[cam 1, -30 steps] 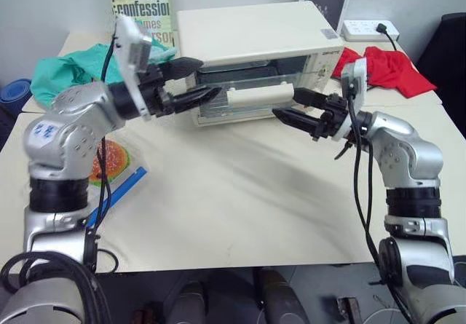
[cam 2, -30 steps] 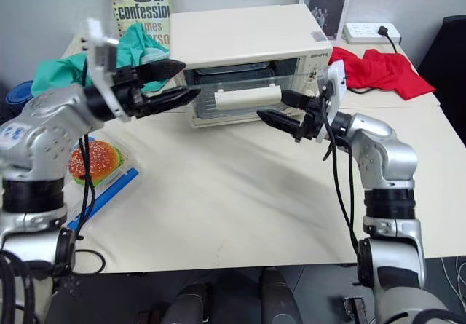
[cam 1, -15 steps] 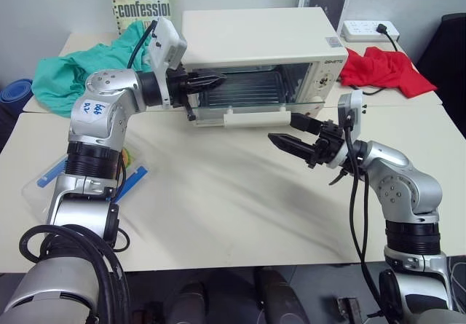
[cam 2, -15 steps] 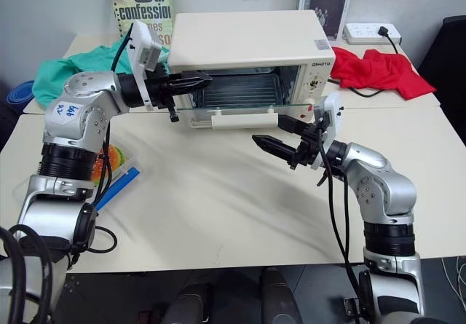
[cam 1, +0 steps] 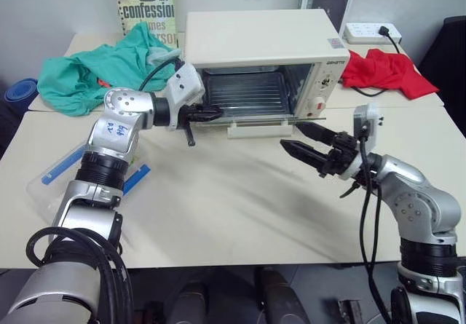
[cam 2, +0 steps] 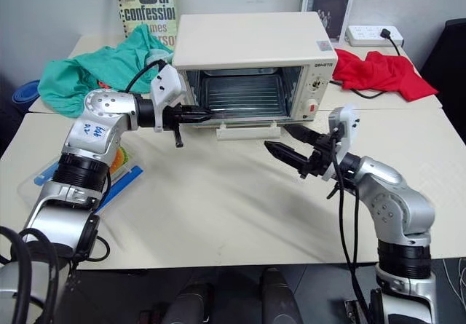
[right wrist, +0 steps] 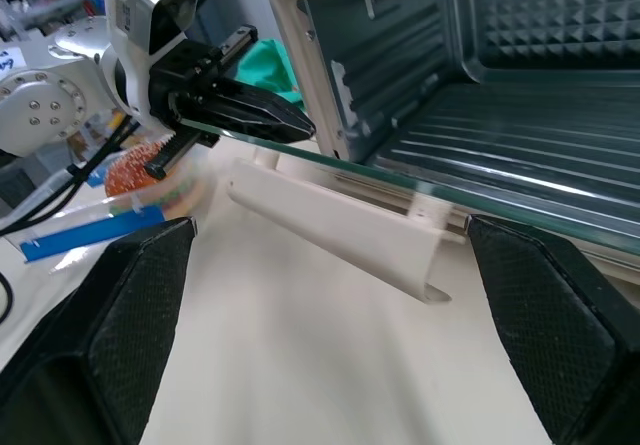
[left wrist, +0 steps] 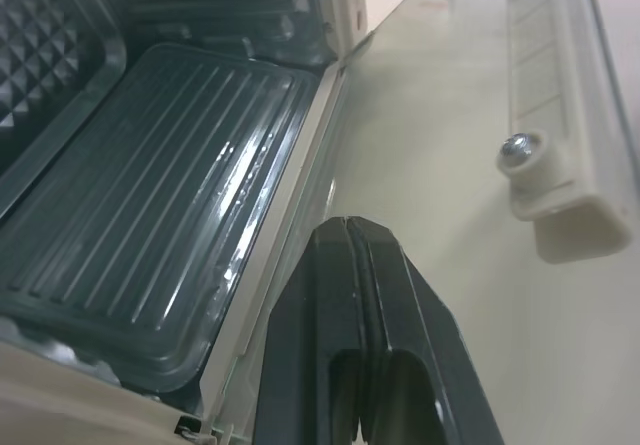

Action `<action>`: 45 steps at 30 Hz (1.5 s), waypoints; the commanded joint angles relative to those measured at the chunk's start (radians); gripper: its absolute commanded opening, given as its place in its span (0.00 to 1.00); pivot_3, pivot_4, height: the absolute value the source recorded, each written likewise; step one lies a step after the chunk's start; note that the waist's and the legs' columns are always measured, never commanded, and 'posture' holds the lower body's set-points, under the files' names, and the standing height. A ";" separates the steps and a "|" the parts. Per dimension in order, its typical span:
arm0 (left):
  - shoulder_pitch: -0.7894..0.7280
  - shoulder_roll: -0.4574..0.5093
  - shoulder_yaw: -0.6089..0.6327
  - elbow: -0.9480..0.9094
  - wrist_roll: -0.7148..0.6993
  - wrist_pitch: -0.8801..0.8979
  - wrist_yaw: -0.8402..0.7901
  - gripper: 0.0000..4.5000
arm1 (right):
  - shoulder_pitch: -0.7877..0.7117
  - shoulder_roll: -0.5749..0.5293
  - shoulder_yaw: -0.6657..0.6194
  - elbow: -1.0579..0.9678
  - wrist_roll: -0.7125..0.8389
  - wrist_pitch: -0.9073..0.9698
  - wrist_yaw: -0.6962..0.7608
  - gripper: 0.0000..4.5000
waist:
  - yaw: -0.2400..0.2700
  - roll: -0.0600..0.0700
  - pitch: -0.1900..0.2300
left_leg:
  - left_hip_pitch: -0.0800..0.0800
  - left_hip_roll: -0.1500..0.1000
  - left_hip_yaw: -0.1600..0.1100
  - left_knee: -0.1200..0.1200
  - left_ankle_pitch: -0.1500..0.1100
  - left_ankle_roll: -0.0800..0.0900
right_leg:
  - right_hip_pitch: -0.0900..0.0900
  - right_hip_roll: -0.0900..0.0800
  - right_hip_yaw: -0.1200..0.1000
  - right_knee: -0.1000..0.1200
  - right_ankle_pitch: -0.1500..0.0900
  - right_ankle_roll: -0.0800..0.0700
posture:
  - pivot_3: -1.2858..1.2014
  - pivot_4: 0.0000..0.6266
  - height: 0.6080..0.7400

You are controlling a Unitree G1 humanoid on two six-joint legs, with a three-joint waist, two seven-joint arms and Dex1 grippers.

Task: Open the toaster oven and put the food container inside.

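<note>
With my left gripper (cam 2: 206,114) pinched together on the glass door's edge of the cream-white boxy toaster oven (cam 2: 251,44), my right gripper (cam 2: 280,142) spread wide, the clear blue-clipped plastic food container (cam 2: 116,178) lies behind my left arm.

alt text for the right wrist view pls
A cream-white toaster oven stands open, its glass door lowered partway with the cream bar handle in front. The shut left end effector rests at the door's edge, before a clear burger container.
</note>
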 commanded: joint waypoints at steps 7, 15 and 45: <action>0.104 -0.002 -0.067 -0.096 0.072 -0.046 -0.054 0.00 | 0.287 -0.152 -0.232 -0.275 0.242 0.081 0.016 1.00 | 0.009 0.000 0.000 | 0.002 -0.001 0.000 0.003 0.001 0.002 | 0.005 0.000 0.002 -0.006 0.002 0.002 | 0.52 0.24 1.00; 0.119 -0.048 -0.122 -0.068 0.173 -0.075 0.005 0.00 | 0.287 -0.183 -0.231 -0.296 0.295 0.064 -0.027 1.00 | 0.012 0.000 0.000 | 0.002 -0.001 0.000 0.003 0.002 0.004 | 0.005 0.000 0.001 -0.007 0.003 0.002 | 0.52 0.24 1.00; 1.038 0.172 1.356 -1.127 -0.372 1.374 0.313 0.99 | -0.375 -0.247 0.292 0.122 0.030 -0.068 0.514 1.00 | 0.008 -0.001 0.000 | 0.003 0.001 -0.003 0.002 0.001 0.003 | 0.006 0.000 -0.004 -0.008 0.001 -0.001 | 0.52 0.24 1.00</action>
